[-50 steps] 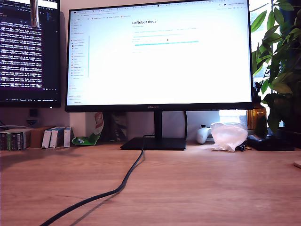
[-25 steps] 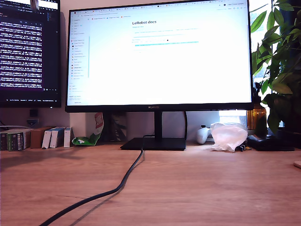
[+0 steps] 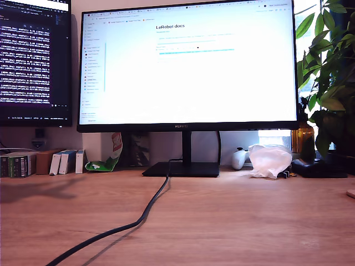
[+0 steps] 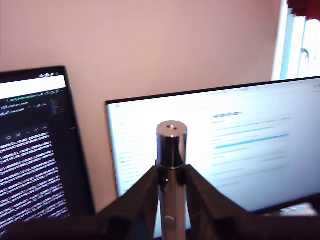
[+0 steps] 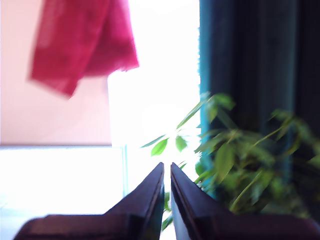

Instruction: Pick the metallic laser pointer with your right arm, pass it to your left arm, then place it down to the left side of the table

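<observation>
Up above the desk, out of the exterior view:

— Where is the metallic laser pointer [image 4: 170, 165]?

— Clamped upright between the fingers of my first gripper [image 4: 171, 180], its flat end with a small hole pointing up. Beyond it stand the white-screened monitor [image 4: 240, 155] and the dark terminal screen [image 4: 32, 150], so it seems to be held well clear of the table [image 3: 233, 221].

— And the other one?

— My second gripper [image 5: 167, 175] carries nothing. Its jaws are drawn nearly together with only a slit between them, facing the window and the plant [image 5: 235, 155].

— Why hold the pointer standing like that?

— I judge it suits the handover: most of the upper barrel stands free above my fingers, leaving the other arm something to grip.

— Anything on the table itself?

— Neither arm shows in the exterior view. A black cable [image 3: 138, 221] runs from the monitor stand toward the near edge; the wood on the exterior view's left is bare, which suits the eventual put-down.

— Risk?

— A smooth metal cylinder may slip during the exchange.
</observation>
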`<state>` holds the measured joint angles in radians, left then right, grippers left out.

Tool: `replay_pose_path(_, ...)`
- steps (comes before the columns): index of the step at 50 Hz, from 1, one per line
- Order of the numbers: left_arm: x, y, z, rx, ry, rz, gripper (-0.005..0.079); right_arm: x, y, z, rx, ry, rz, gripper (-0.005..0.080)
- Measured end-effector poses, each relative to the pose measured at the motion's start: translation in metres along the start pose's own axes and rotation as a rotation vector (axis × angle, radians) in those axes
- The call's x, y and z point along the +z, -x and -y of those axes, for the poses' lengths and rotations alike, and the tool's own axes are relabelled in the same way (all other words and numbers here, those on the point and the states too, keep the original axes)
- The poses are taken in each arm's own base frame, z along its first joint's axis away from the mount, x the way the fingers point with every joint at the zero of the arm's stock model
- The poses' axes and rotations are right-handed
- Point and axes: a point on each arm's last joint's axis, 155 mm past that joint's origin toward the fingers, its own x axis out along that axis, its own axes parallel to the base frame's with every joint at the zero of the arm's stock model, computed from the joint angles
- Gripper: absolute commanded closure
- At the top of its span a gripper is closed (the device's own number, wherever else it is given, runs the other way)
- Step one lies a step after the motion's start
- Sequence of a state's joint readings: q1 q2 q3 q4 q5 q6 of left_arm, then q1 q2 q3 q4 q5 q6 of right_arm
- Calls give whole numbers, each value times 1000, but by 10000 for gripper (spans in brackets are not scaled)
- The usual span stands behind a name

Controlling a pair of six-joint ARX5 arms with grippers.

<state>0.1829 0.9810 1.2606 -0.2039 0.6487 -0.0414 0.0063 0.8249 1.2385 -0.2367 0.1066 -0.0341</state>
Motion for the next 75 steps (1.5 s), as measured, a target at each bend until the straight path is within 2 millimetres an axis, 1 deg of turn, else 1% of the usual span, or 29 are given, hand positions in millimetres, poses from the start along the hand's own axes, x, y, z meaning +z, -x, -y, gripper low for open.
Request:
replay_pose_path(8,20,23,31,-40,-53,53,762,-17,19,-6,42,-16,0,763)
replay_pose_path(11,21,31,41,-55,-62,65,762,-20,26,-7,51,-31,5,763)
replay_pose_path(13,18,35,46,-63,-63,67,762,-22,30,-8,56,-33,8,763)
replay_pose_path(15,12,38,50,-68,-59,63,762,-23,35,-8,57,-35,15,763)
replay_pose_path(20,-14,43,55,-77,-40,38,762,-25,47,-9,72,-37,33,763)
replay_pose_path(25,-41,43,54,-78,-11,22,762,-34,56,-11,88,-45,44,763)
replay_pose_path(28,-58,42,53,-78,15,11,762,-44,59,-13,98,-64,39,763)
replay_pose_path(30,-69,41,53,-77,32,3,762,-54,58,-14,100,-68,24,763)
replay_pose_path(33,-89,40,51,-75,53,-21,762,-76,55,-16,102,-81,-17,763)
replay_pose_path(36,-113,40,49,-64,87,-69,762,-105,51,-17,102,-83,-83,763)
replay_pose_path(39,-131,41,47,-50,134,-121,762,-133,49,-19,100,-93,-161,763)
replay_pose_path(42,-137,42,46,-45,171,-144,762,-149,48,-19,98,-104,-212,763)
replay_pose_path(45,-139,42,47,-42,213,-150,761,-152,47,-20,100,-110,-224,763)
replay_pose_path(49,-139,43,47,-38,257,-152,761,-149,48,-20,99,-128,-216,763)
replay_pose_path(54,-137,43,45,-26,264,-142,761,-148,51,-19,85,-216,-221,762)
replay_pose_path(57,-137,42,40,1,250,-140,761,-149,52,-18,79,-242,-227,755)
replay_pose_path(62,-136,41,33,28,174,-134,761,-146,52,-15,67,-225,-211,746)
replay_pose_path(66,-130,38,31,26,124,-97,761,-136,50,-14,67,-205,-172,743)
replay_pose_path(68,-130,37,31,23,113,-82,761,-130,51,-14,70,-206,-144,736)
replay_pose_path(71,-140,36,32,17,109,-78,761,-126,54,-14,73,-209,-113,734)
replay_pose_path(73,-149,36,33,11,111,-81,761,-127,57,-13,74,-209,-100,734)
replay_pose_path(75,-161,35,35,5,112,-84,761,-133,61,-13,75,-201,-94,734)
